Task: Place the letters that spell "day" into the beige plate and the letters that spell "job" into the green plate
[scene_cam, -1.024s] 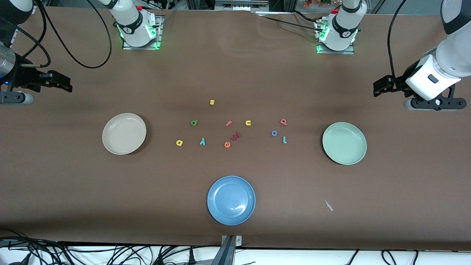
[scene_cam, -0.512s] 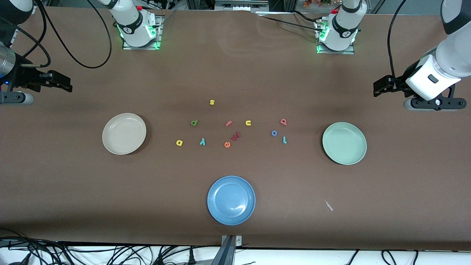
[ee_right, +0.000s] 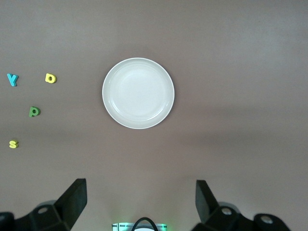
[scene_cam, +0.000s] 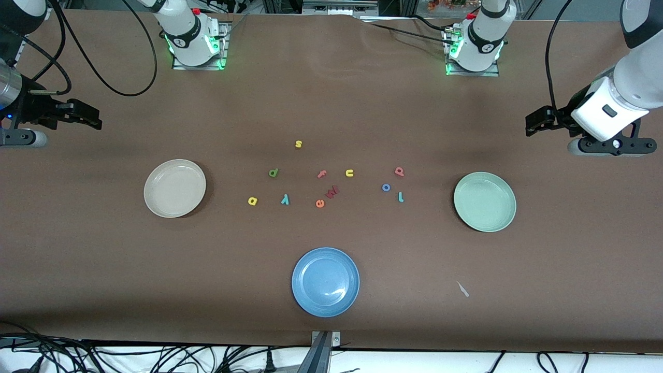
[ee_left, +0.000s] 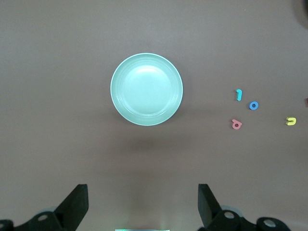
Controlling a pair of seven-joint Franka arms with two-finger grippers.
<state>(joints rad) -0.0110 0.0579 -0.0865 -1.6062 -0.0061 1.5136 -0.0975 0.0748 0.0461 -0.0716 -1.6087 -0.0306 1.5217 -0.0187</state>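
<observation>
The front view looks down from high across the worktop (scene_cam: 331,103) toward both arm bases, taking in everything. The left wrist view looks straight down from well above the green plate (ee_left: 147,89), its jaws framing the edge; the right wrist view does likewise over the beige plate (ee_right: 138,93). Each plate also shows in the front view, with nearby letters.

A blue plate (scene_cam: 325,281) sits on the brown table (scene_cam: 103,259), nearest the front camera. Farther from the camera than that plate lie an orange e (scene_cam: 319,203), a dark red w (scene_cam: 332,192), a salmon f (scene_cam: 321,174), a yellow u (scene_cam: 349,173) and, farthest, a yellow s (scene_cam: 298,144). A small pale scrap (scene_cam: 462,289) lies beside the plate toward the left arm's end.
</observation>
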